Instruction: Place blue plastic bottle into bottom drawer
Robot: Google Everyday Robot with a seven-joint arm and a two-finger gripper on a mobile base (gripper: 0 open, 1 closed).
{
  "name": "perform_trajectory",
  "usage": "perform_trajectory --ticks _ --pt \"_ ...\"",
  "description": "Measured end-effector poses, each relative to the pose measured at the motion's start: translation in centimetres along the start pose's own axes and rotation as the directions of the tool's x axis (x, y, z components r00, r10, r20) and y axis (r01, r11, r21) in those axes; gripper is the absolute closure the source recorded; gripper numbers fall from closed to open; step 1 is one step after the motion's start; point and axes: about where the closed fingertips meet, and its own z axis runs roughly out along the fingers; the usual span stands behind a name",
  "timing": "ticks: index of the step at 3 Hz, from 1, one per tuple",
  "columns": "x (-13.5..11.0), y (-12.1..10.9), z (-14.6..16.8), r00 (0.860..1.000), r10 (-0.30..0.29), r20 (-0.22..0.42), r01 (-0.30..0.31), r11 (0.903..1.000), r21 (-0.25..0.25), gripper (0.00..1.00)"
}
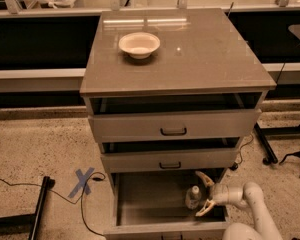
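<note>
The bottom drawer [140,223] of the grey cabinet is pulled out. The blue plastic bottle [192,199] stands inside it on the right side, white cap up. My gripper [205,194] is inside the drawer just right of the bottle. It is open, with one finger [204,178] above and behind the bottle and the other finger [205,209] in front of it. The fingers do not hold the bottle. My pale arm [245,196] reaches in from the lower right.
A cream bowl [139,44] sits on the cabinet top [205,54]. The two upper drawers [173,126] with dark handles are slightly open. A blue tape X [83,181], a cable and a black stand leg [37,209] lie on the floor to the left.
</note>
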Motion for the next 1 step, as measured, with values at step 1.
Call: perform_trajectory --ticks 1 --pt "-0.02 -0.01 -0.09 1.000 -0.001 0.000 0.001 1.0000 0.002 0.00"
